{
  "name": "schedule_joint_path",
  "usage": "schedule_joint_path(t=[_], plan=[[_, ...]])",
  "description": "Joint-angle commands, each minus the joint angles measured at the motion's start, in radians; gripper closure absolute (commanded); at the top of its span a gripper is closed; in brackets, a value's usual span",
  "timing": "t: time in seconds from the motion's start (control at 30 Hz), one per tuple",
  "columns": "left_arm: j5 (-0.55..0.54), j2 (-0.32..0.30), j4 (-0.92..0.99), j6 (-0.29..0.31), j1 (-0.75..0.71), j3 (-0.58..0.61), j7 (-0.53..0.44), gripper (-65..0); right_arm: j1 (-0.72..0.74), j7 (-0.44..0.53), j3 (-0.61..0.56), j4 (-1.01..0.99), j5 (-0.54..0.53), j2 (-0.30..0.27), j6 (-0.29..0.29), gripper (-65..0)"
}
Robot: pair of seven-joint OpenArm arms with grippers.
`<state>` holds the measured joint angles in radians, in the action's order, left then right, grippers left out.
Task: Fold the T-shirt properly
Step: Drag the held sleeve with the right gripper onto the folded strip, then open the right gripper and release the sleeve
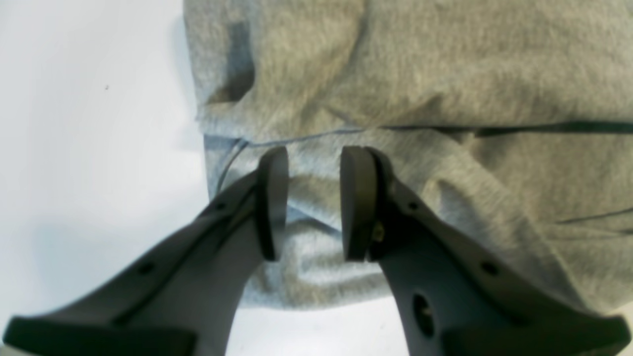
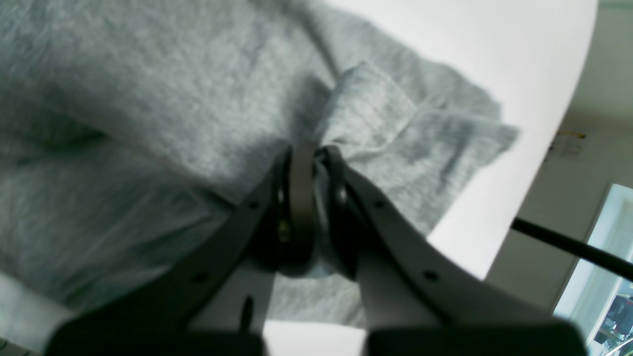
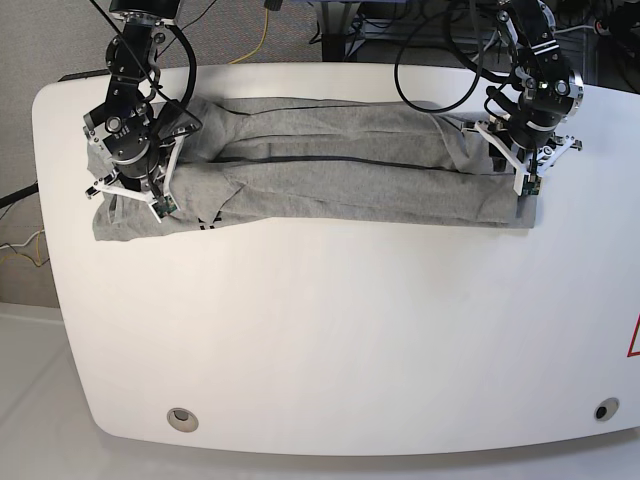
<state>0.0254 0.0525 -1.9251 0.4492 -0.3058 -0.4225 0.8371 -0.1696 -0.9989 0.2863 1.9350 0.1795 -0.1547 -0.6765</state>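
The heather-grey T-shirt (image 3: 330, 175) lies folded into a long band across the far half of the white table (image 3: 320, 340). At its left end in the base view, my right gripper (image 3: 133, 200) is shut on a bunched fold of the T-shirt (image 2: 366, 109). The right wrist view shows cloth pinched between the right gripper's (image 2: 319, 190) dark pads. At the band's other end, my left gripper (image 3: 527, 188) hangs over the shirt's corner. In the left wrist view the left gripper (image 1: 315, 202) is open, and grey T-shirt fabric (image 1: 420, 74) shows in the gap between its pads.
Bare white table (image 1: 74, 148) lies left of the shirt in the left wrist view. The table's rounded edge (image 2: 539, 163) runs close to the right gripper, with a black cable (image 2: 568, 242) beyond it. Two round holes (image 3: 181, 418) (image 3: 600, 410) sit near the front edge. Cables hang behind the table.
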Motion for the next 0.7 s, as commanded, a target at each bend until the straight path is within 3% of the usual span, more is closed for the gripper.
schedule_joint_path(t=[0.0,0.67], plan=[[-0.008,-0.003,-0.015,0.000,0.003,-0.002,-0.019,-15.8,-0.006,0.012,0.004,0.021,-0.001,-0.007,0.010,-1.8],[-0.008,0.011,-0.015,0.000,0.001,-0.003,-0.019,-15.8,-0.031,0.044,0.004,0.011,0.005,0.062,0.011,-1.8]])
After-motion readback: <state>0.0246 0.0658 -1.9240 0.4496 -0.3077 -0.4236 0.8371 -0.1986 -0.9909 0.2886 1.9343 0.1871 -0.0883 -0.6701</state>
